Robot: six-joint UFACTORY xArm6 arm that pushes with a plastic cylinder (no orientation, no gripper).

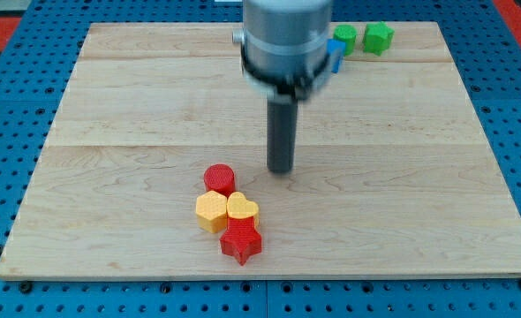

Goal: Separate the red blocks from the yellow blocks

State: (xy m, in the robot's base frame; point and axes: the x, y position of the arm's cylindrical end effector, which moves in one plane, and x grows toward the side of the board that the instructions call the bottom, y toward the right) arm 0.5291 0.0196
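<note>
A red cylinder point(219, 179) stands at the top of a tight cluster near the view's bottom centre. Below it a yellow hexagon-like block point(211, 211) and a yellow heart point(242, 208) sit side by side, touching. A red star point(241, 241) lies just below them, touching both. My tip point(281, 168) rests on the board up and to the right of the cluster, a short gap from the red cylinder and the yellow heart, touching no block.
Two green blocks point(344, 38) point(378, 37) sit at the view's top right near the wooden board's edge point(269, 274). A blue block point(336, 51) is partly hidden behind the arm. Blue pegboard surrounds the board.
</note>
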